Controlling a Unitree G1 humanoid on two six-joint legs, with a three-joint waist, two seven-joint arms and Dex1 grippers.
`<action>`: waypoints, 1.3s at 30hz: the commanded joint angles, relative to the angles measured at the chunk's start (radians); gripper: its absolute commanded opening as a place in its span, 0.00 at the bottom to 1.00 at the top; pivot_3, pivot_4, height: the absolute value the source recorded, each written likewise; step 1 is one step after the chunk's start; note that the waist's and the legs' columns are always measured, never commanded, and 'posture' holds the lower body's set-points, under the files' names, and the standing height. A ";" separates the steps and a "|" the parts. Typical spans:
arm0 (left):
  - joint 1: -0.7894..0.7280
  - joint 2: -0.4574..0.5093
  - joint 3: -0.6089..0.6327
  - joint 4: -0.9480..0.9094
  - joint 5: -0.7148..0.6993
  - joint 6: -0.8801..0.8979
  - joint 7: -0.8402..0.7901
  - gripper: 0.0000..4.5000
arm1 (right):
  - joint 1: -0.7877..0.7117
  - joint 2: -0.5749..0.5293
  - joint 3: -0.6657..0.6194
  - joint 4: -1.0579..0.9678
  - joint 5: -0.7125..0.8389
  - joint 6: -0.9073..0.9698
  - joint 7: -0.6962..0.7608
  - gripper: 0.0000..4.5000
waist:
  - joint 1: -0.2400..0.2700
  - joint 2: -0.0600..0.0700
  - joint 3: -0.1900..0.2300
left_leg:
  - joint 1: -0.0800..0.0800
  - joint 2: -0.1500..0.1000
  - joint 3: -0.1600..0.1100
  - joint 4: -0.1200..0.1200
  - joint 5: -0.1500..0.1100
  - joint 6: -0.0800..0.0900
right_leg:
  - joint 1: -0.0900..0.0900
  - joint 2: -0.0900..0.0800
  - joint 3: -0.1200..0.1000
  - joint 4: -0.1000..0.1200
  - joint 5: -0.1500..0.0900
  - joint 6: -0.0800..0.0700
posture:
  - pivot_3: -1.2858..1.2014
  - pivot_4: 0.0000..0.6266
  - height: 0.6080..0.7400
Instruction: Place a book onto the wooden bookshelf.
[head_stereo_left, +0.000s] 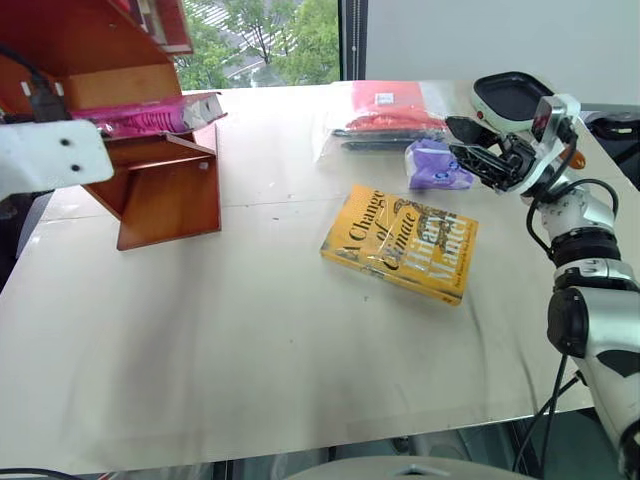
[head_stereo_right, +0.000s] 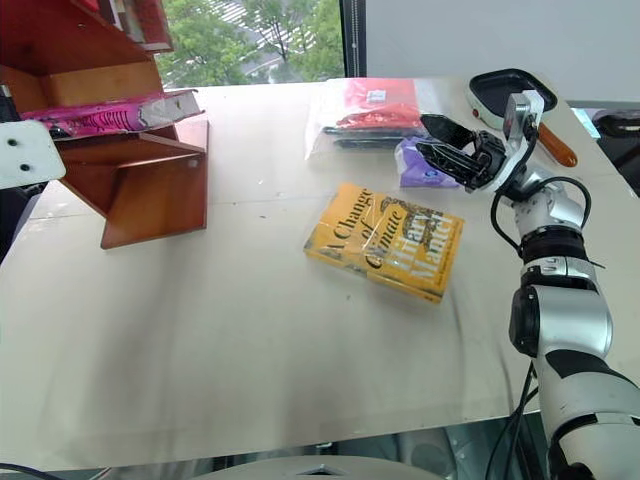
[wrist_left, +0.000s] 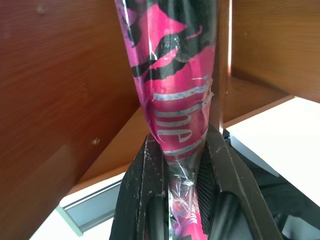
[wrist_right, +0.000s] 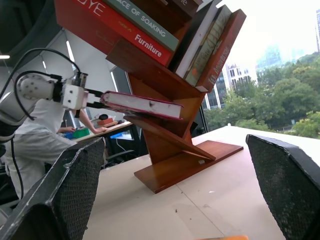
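The bright pink book (head_stereo_left: 150, 118) lies level inside the wooden bookshelf (head_stereo_left: 165, 200) at the table's far left, above a slanted board. My left gripper (wrist_left: 182, 190) is shut on the book's near end, its black fingers (wrist_left: 150, 195) pressing both covers. Seen from the right wrist, the book (wrist_right: 142, 104) reaches from the left gripper (wrist_right: 92, 97) toward the shelf's upright; I cannot tell whether it rests on the board. My right gripper (head_stereo_left: 470, 140) hangs open and empty over the table's far right, pointing left at the shelf.
A yellow book (head_stereo_left: 400, 243) lies flat mid-table. Behind it are a purple packet (head_stereo_left: 437, 165), a red packet in clear plastic (head_stereo_left: 385, 110) and a black pan (head_stereo_left: 510, 100). Other books (wrist_right: 140, 35) fill the shelf's upper slots. A person in white (wrist_right: 35, 140) sits beyond.
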 joint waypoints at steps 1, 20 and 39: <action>-0.053 0.052 -0.047 0.061 -0.016 0.004 0.017 0.04 | 0.025 -0.029 0.030 -0.116 0.047 0.001 0.073 1.00 | -0.003 0.000 0.000 | 0.000 0.000 0.000 0.000 0.000 0.000 | 0.000 0.000 0.000 0.000 0.000 0.000 | 0.52 0.24 1.00; -0.497 0.077 -0.459 0.308 -0.007 -0.056 0.054 0.99 | 0.081 -0.044 0.043 -0.202 0.067 -0.042 0.073 1.00 | 0.000 -0.003 0.001 | -0.001 0.000 0.005 0.002 0.000 0.001 | -0.002 0.003 0.004 0.004 0.000 0.001 | 0.52 0.24 1.00; -0.276 -0.053 0.064 -0.090 -0.200 0.453 -0.128 0.99 | 0.167 -0.118 -0.015 -0.226 0.045 -0.021 0.066 1.00 | 0.003 -0.004 0.002 | 0.000 0.000 0.005 0.005 0.000 0.000 | -0.002 0.003 0.005 0.004 0.000 0.001 | 0.52 0.24 1.00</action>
